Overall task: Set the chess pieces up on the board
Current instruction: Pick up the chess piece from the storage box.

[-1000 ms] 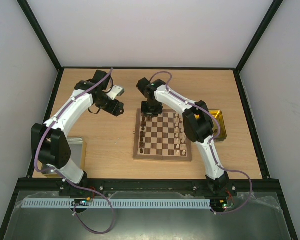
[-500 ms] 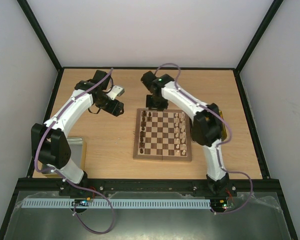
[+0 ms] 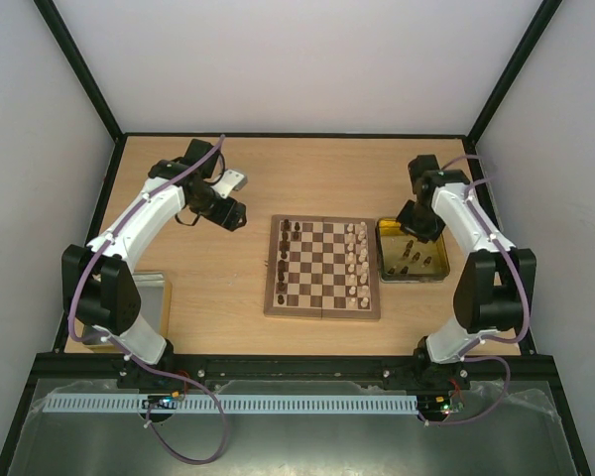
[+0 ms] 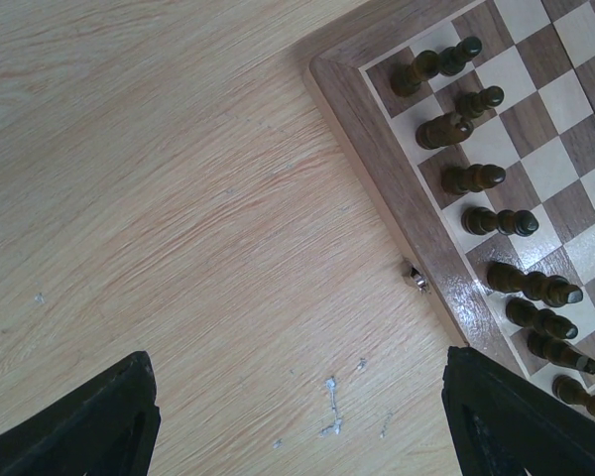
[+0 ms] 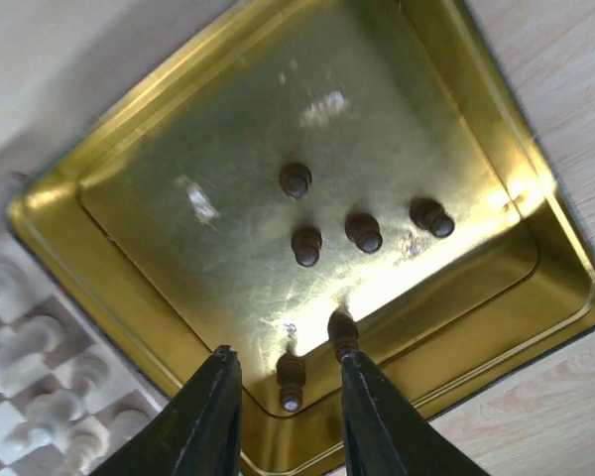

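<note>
Overhead view: the square wooden chessboard with a mid-brown border [image 3: 322, 311] lies mid-surface on the pale wood-grain surface [image 3: 228, 288]. Dark brown chessmen [image 3: 282, 266] line its 9 o'clock edge and pale cream chessmen [image 3: 358, 260] its 3 o'clock edge. The right arm folds at the elbow near the base and reaches away. Its wrist points down over the shiny yellow rectangular tray [image 3: 432, 262], just beside the board at 3 o'clock. The right end effector [image 5: 288, 426] is released, its jaws narrowly parted and grasping nothing. Six dark chessmen [image 5: 363, 231] stand in the tray, one directly between the fingertips. The left arm arcs far out, its wrist turned back toward the board's 10 o'clock corner. The left end effector [image 4: 297, 436] is released, spread wide above bare surface.
</note>
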